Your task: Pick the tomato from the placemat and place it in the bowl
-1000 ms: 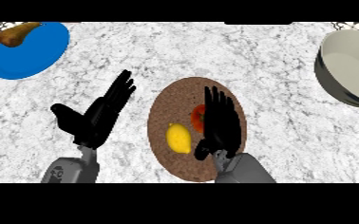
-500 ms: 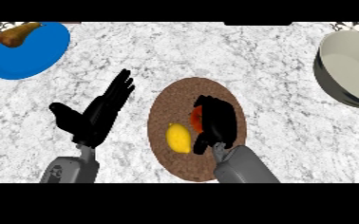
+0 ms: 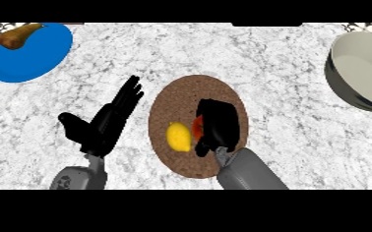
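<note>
A round brown placemat (image 3: pixel 181 98) lies at the counter's middle. On it, a red tomato (image 3: pixel 197 124) shows only as a sliver beside my right hand (image 3: pixel 219 123), whose fingers are curled down over it. A yellow lemon (image 3: pixel 178 136) rests on the mat just left of the tomato. The grey bowl (image 3: pixel 352 73) sits at the right edge, partly cut off. My left hand (image 3: pixel 105 120) rests open, fingers up, left of the placemat.
A blue plate (image 3: pixel 36 54) with a brown piece of food (image 3: pixel 18 34) on it sits at the far left corner. White marble counter (image 3: pixel 283 108) stretches between the placemat and the bowl.
My right hand's fingers have curled from straight down over the tomato, hiding most of it. The left hand has shifted slightly right and nearer, and the lemon has slid slightly left and away with the placemat.
</note>
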